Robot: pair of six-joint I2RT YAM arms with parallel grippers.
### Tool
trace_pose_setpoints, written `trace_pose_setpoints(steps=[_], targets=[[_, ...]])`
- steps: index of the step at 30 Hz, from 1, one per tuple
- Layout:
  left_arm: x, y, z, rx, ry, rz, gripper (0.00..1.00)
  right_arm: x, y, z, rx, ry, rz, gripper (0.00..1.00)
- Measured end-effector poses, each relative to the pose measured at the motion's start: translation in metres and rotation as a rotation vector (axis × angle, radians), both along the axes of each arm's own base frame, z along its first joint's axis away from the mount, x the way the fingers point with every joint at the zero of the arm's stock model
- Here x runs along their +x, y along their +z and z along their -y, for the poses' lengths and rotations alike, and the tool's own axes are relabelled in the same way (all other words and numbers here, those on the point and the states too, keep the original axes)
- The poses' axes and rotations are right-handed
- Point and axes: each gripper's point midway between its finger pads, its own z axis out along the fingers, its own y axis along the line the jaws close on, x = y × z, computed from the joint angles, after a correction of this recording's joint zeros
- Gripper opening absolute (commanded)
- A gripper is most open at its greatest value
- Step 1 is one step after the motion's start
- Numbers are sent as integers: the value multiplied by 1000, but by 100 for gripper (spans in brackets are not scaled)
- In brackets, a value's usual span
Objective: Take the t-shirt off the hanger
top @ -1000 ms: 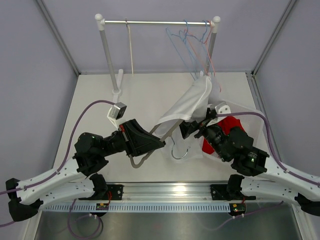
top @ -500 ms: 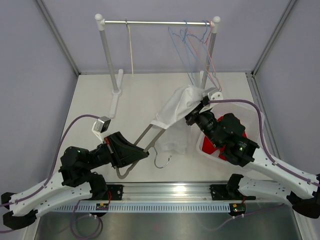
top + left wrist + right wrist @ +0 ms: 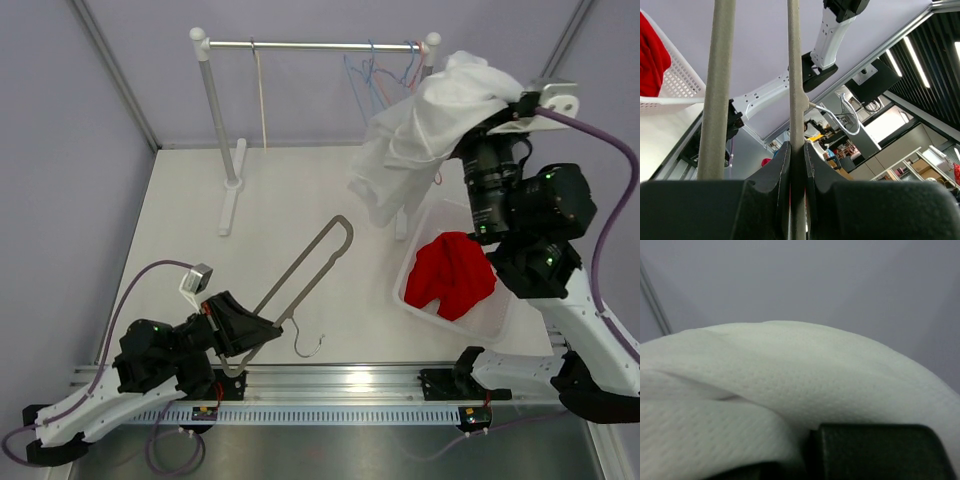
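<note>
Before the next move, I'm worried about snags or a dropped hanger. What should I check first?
1. T-shirt off the hanger: ok, they are well apart.
2. Left fingers shut on the hanger: ok.
3. Right fingers holding the t-shirt: ok, the cloth hangs from them.
4. T-shirt free of the rack hangers: cannot tell, they overlap in the top view.
5. Basket free to take it: ok, it holds only a red garment.

A white clothes rack (image 3: 320, 44) stands at the far end of the surface (image 3: 300, 190). Blue and red wire hangers (image 3: 372, 70) are bunched at the rail's right end. A white basket (image 3: 438, 225), right, contains a red garment (image 3: 452, 275).
</note>
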Motion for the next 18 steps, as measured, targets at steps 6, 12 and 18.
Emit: trace_pose_setpoints(steps=[6, 12, 18], targets=[[3, -6, -3, 21, 31, 28, 0, -5, 41, 73, 48, -203, 2, 0], [7, -7, -2, 27, 54, 40, 0, 1, 34, 100, 31, -291, -61, 0], [9, -4, 2, 14, 55, 45, 0, 23, -48, 115, -21, -367, -227, 0]])
